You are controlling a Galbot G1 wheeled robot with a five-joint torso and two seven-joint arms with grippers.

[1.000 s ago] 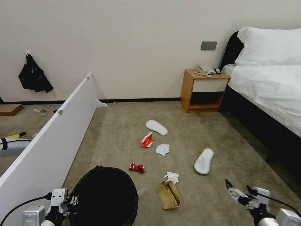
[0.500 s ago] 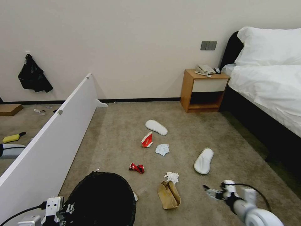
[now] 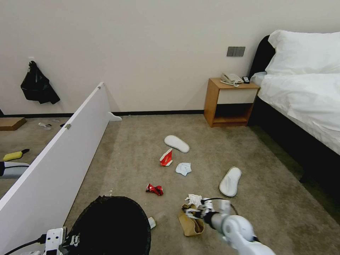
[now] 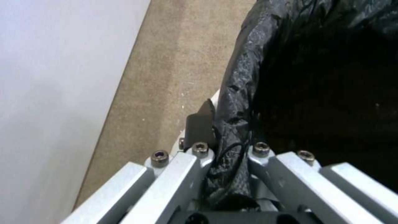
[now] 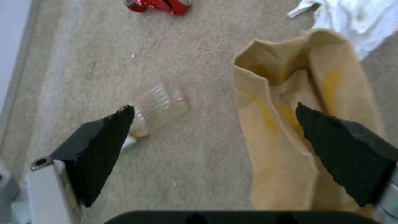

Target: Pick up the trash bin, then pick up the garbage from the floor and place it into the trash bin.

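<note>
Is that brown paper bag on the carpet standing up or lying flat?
Lying flat: the brown paper bag is on its side, mouth gaping toward the white tissue.

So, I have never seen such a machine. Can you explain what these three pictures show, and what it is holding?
It is a wheeled robot with two arms. One picture looks down from its head; the others come from cameras on each wrist. The left end effector is shut on the rim of the trash bin, lined with a black bag. The right end effector is open above the carpet, over a brown paper bag and a clear bottle. A red can, tissues, a carton and two slippers lie farther off.
</note>
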